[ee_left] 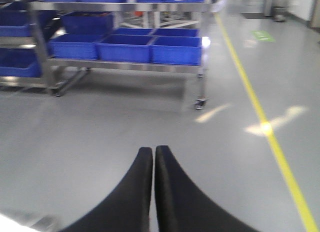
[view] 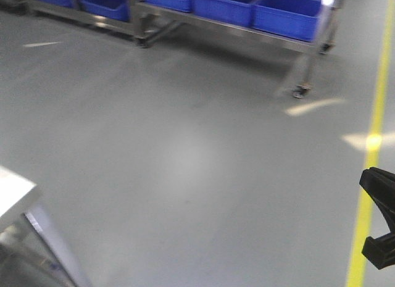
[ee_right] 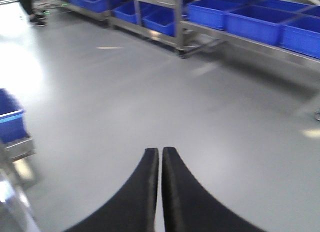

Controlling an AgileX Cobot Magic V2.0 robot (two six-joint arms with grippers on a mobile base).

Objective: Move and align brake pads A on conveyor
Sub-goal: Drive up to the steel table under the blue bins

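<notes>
No brake pads and no conveyor show in any view. My left gripper is shut with nothing between its black fingers, held over bare grey floor. My right gripper is shut and empty too, likewise above open floor. At the right edge of the front view a black piece of an arm pokes in; which arm it belongs to I cannot tell.
Steel racks on castors carry blue bins at the back. A yellow floor line runs along the right. A shiny steel table corner sits bottom left. A blue bin on a steel frame stands at the left.
</notes>
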